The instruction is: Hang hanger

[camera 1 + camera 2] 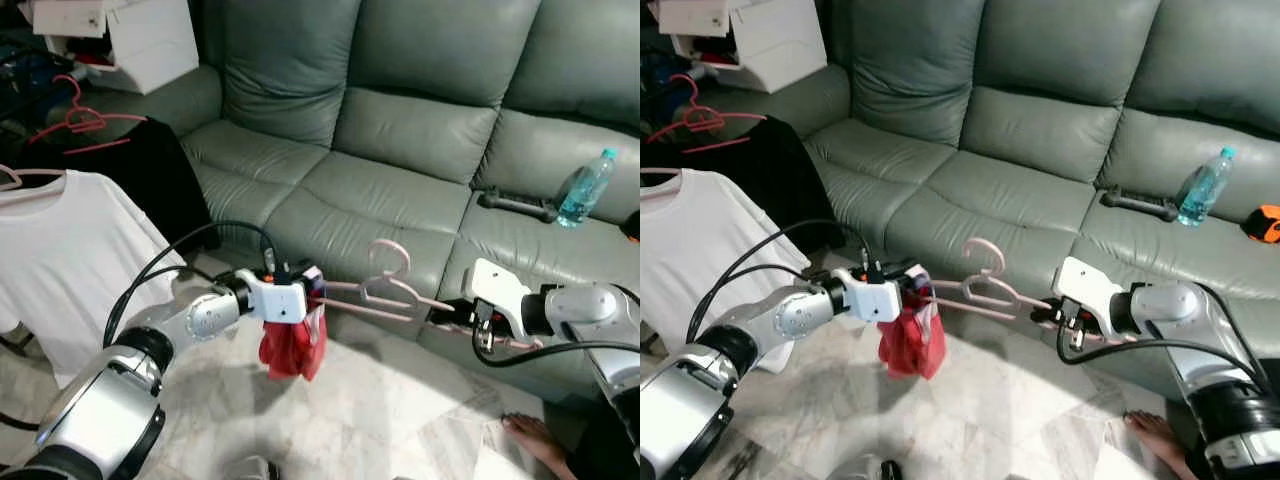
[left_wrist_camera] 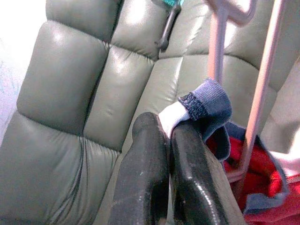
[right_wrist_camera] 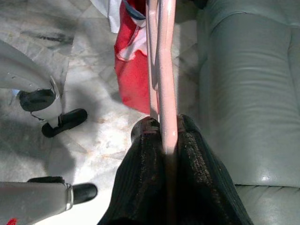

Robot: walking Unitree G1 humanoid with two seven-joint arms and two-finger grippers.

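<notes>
**Pink hanger held between two pincers, garment at one end**

The pink hanger point(image 1: 395, 290) spanned the gap between the two arms, in front of the grey sofa point(image 1: 400, 180), its hook rising near the midpoint. The right pincer point(image 3: 164, 140) was clenched on one end of the hanger, the bar passing straight between its fingers. The left pincer point(image 2: 166, 140) was clenched on the blue-and-white collar of a red garment point(image 1: 293, 345), which drooped below it from the hanger's other end. Judged from this arrangement, the garment was being fitted onto the hanger before hanging. To do this well, the right pincer should keep the bar level and steady while the left draws the collar over the shoulder end, without pulling the hanger out of the opposite grip. A white shirt point(image 1: 60, 260) on its own hanger hung beyond the left pincer, suggesting where the rail lay. A clear water bottle point(image 1: 585, 188) lay on the sofa seat beyond the right pincer; its contents could not be made out.
</notes>
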